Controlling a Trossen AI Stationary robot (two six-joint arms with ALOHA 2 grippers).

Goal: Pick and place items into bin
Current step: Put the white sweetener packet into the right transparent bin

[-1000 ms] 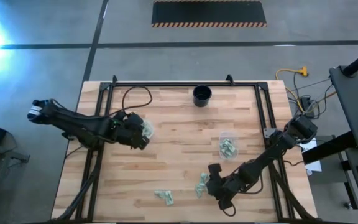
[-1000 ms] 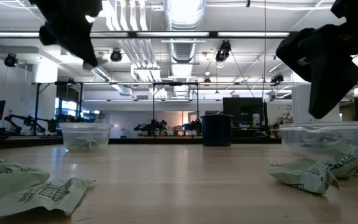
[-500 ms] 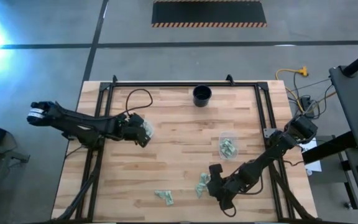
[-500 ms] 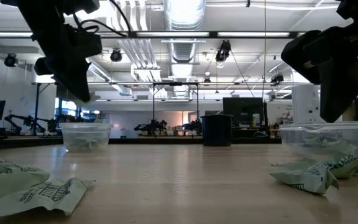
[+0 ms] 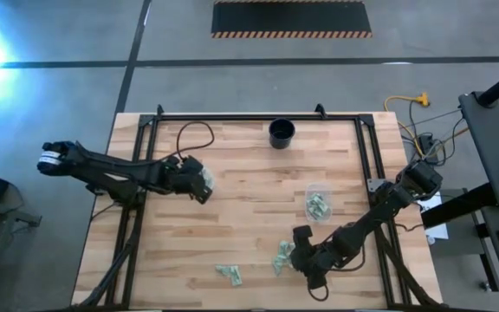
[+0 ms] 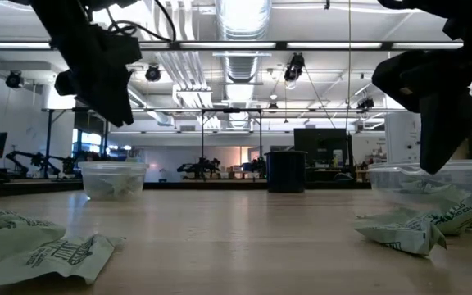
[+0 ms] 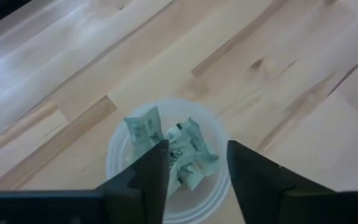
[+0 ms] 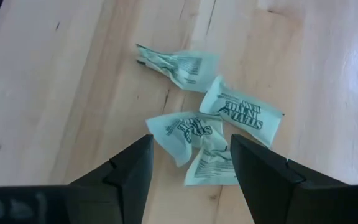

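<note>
Those packets (image 8: 194,140) look feather-light and crinkly; the right end effector (image 8: 191,180), fingers spread, should pinch one mid-body. Left end effector (image 7: 194,180) hangs open over its tub (image 7: 114,165).

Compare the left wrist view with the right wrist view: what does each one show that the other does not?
Only the left wrist view shows a clear tub with packets inside, under the open left gripper. Only the right wrist view shows three loose packets lying on the table, under the open right gripper. Both show the wooden table and green-white packets, with nothing held.
</note>
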